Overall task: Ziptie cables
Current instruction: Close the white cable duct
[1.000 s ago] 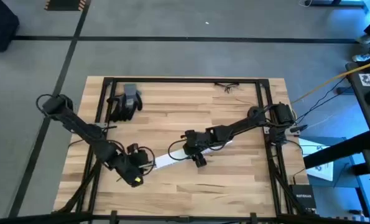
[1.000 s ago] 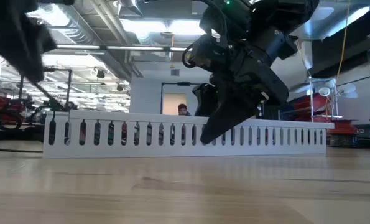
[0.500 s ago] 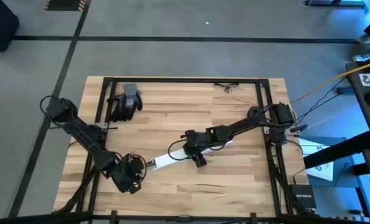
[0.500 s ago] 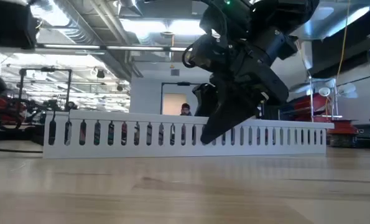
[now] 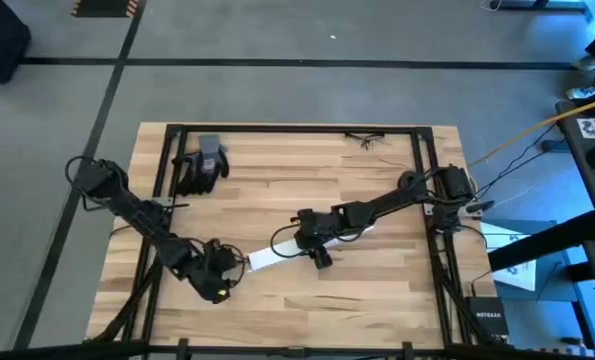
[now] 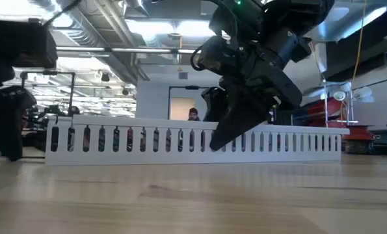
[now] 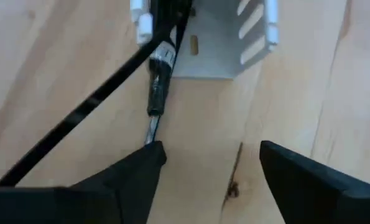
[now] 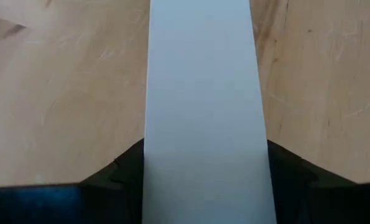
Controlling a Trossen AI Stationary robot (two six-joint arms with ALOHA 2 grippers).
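The slotted duct [image 5: 277,252] is white on the pale wood-grain table [image 5: 377,300]. A black cable [image 7: 79,112] ends in a silver-banded plug. Far from the duct lie grey-and-black gloves [image 5: 202,163].

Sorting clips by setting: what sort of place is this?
Probably a robotics lab or workshop: a wooden workbench in a metal frame, taped floor lines, exposed ceiling ducts and strip lights beyond.

High cam: straight down, far, whole bench [image 5: 377,290] w/ both arms. Low cam: bench-top level, looks across into room, close to white slotted strip [image 6: 193,140]. L wrist cam: very near, faces strip's end and a dark cable [image 7: 79,115]. R wrist cam: tight over strip's lid. All four views share that strip.
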